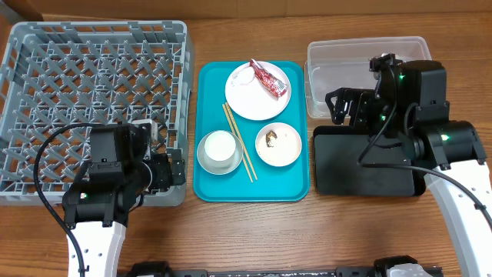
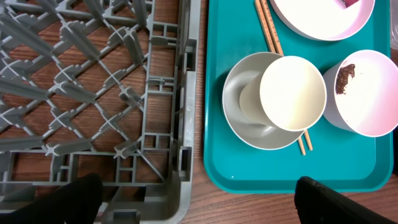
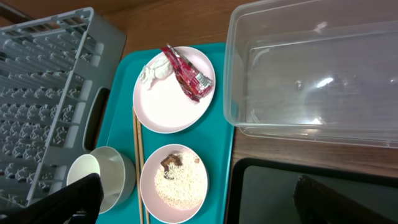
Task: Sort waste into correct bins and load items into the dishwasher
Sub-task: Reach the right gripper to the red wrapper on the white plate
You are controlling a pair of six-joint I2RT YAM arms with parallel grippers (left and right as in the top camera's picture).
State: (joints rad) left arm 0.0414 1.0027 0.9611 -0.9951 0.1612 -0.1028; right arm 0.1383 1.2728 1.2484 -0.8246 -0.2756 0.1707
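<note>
On the turquoise tray [image 1: 300,173] a large white plate [image 1: 254,96] holds a red wrapper [image 1: 267,78] and a white tissue wad [image 3: 151,73]. A small white dish [image 3: 173,183] carries rice grains [image 3: 180,183] and a brown scrap [image 3: 170,162]. A white cup [image 2: 292,93] sits inside the grey bowl [image 2: 239,102], beside the chopsticks [image 1: 240,142]. The grey dish rack [image 1: 92,108] is at the left. My left gripper [image 2: 199,205] hangs open over the rack's near right corner. My right gripper [image 3: 205,202] is open above the gap between the clear tub [image 3: 311,74] and the black tray [image 3: 280,193], holding nothing.
The turquoise tray lies between the rack and the two bins. The clear tub [image 1: 369,65] stands behind the black tray [image 1: 369,165] at the right. Bare wooden table runs along the front edge.
</note>
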